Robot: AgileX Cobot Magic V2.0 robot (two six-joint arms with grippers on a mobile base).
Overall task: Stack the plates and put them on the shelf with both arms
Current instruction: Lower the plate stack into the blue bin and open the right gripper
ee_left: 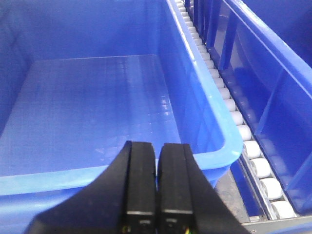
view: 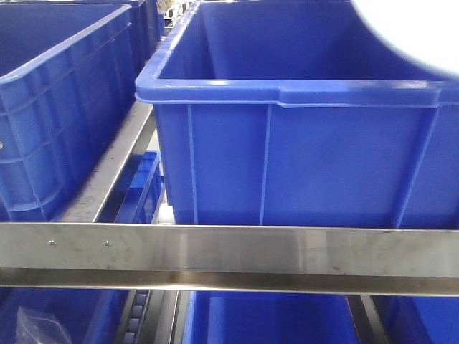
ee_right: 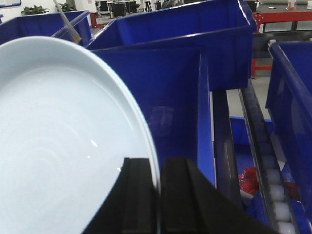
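A glossy pale bluish-white plate (ee_right: 63, 146) fills the left of the right wrist view, held on edge. My right gripper (ee_right: 159, 165) is shut on its rim, one black finger on each face. In the front view a blurred white curve of the plate (view: 416, 32) shows at the top right, above a blue bin (view: 301, 158). The shelf's brushed steel front rail (view: 229, 254) runs across below that bin. My left gripper (ee_left: 157, 148) is shut with nothing between its fingers, hovering over the near rim of an empty blue bin (ee_left: 92, 107).
A second blue bin (view: 57, 107) stands at the left on the same tier, with more bins on the tier below. A track of white rollers (ee_left: 239, 131) runs between bins. Further blue bins (ee_right: 195, 44) stand beyond the plate, and something red (ee_right: 251, 178) lies low down.
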